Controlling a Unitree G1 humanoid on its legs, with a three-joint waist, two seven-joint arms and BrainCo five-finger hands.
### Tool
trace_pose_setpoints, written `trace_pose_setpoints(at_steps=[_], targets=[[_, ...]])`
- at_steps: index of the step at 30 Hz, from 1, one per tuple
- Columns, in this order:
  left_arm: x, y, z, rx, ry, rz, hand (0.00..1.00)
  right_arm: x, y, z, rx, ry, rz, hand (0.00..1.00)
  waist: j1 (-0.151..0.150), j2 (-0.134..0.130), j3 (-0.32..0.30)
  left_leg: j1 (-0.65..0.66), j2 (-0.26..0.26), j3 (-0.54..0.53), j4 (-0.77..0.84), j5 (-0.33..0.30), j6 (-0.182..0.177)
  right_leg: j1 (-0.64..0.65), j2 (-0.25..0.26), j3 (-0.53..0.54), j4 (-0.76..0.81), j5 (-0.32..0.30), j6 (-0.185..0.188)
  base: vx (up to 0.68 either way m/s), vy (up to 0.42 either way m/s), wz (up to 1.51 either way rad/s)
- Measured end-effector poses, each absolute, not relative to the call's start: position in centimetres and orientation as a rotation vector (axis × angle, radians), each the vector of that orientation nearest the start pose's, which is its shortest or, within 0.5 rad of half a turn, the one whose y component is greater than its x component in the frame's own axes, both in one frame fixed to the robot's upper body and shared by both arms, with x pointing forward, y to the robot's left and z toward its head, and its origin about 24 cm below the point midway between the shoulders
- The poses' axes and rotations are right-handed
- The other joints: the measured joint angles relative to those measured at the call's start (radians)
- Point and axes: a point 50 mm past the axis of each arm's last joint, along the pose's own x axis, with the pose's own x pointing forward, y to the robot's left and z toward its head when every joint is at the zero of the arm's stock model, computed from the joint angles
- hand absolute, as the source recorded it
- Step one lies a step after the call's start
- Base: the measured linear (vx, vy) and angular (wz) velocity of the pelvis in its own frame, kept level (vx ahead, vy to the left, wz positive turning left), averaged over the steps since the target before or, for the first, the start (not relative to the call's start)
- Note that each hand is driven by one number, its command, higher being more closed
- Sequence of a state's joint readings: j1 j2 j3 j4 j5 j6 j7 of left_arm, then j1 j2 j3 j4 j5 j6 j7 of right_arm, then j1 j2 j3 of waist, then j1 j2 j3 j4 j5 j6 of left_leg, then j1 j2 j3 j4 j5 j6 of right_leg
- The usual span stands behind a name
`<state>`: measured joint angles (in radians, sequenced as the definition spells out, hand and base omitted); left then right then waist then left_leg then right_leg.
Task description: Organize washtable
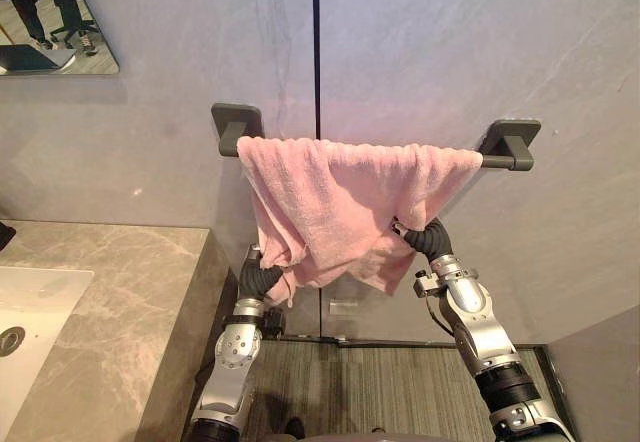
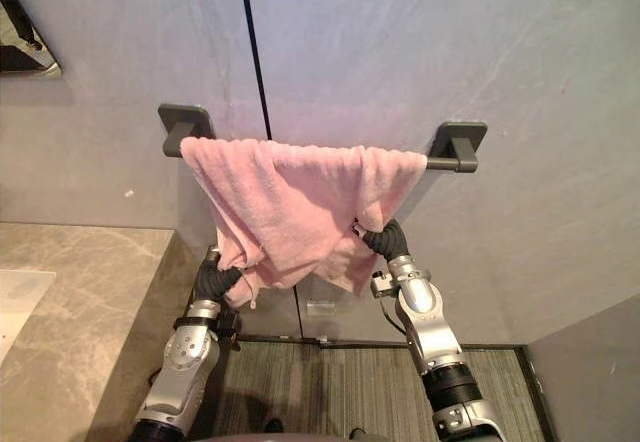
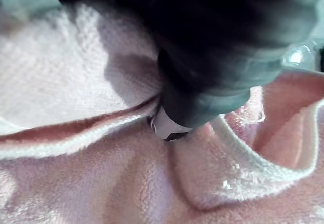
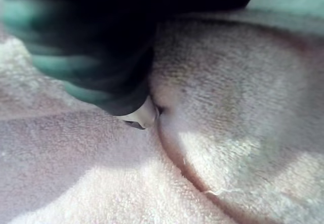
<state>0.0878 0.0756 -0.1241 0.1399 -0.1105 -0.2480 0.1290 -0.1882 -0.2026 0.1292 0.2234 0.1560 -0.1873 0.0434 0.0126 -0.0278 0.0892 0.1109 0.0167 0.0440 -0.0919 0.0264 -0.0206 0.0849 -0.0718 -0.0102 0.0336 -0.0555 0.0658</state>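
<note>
Below the rail point(image 1: 505, 147), left hand point(image 1: 258, 280) and right hand point(image 1: 430, 238) pinch the pink towel's lower folds, both grippers closed. Likely soft, light; pinch the hem.

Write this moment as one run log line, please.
pink towel: bunched over wall rail | left hand: in towel's lower folds | right hand: under towel's right side

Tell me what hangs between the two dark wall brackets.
A pink towel, draped over the bar that joins the left bracket and the right bracket; both eye views show it. The left hand and right hand reach into its lower folds.
</note>
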Motion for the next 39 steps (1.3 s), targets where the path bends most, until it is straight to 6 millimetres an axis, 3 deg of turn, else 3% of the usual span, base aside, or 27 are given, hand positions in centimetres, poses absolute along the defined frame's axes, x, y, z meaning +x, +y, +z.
trace_pose_setpoints(at_steps=[15, 21, 22, 33, 39], targets=[[23.1, 15.1, -0.8, -0.067, 0.076, 0.05, 1.0, 29.1, -14.5, 4.5, -0.037, -0.088, 0.169, 1.0, -0.001, 0.017, -0.007, 0.002, -0.005, -0.006, -0.009, 0.002, -0.003, 0.003, 0.003, -0.014, -0.013, 0.001, -0.001, 0.0, 0.0, 0.0], [23.1, 15.4, -1.1, -0.082, 0.091, 0.065, 1.0, 29.1, -13.9, 4.2, -0.032, -0.089, 0.174, 1.0, -0.016, 0.019, -0.005, 0.004, -0.005, -0.009, -0.01, 0.002, -0.004, 0.017, 0.003, -0.015, -0.034, 0.007, -0.006, 0.0, -0.009, 0.02], [23.0, 15.5, -1.1, -0.082, 0.091, 0.069, 0.0, 29.2, -13.7, 4.3, -0.037, -0.093, 0.177, 0.0, -0.022, 0.019, -0.005, 0.003, -0.005, -0.01, -0.01, 0.002, -0.004, 0.017, 0.003, -0.015, -0.035, 0.007, -0.006, 0.0, 0.0, 0.0], [22.1, 17.2, -2.3, -0.077, 0.146, 0.144, 0.0, 29.2, -14.9, 3.4, -0.019, -0.053, 0.073, 0.0, -0.025, 0.022, 0.002, 0.003, -0.001, 0.001, -0.011, 0.002, -0.004, 0.019, 0.006, -0.012, -0.047, 0.015, -0.006, -0.01, -0.008, -0.01], [20.3, 18.7, -4.0, -0.063, 0.249, 0.227, 0.0, 28.2, -16.5, 1.9, 0.01, 0.019, -0.053, 0.0, -0.025, 0.01, 0.009, 0.001, 0.001, 0.011, -0.01, 0.001, -0.005, 0.033, 0.005, -0.011, -0.065, 0.021, -0.005, 0.0, -0.006, 0.02]])
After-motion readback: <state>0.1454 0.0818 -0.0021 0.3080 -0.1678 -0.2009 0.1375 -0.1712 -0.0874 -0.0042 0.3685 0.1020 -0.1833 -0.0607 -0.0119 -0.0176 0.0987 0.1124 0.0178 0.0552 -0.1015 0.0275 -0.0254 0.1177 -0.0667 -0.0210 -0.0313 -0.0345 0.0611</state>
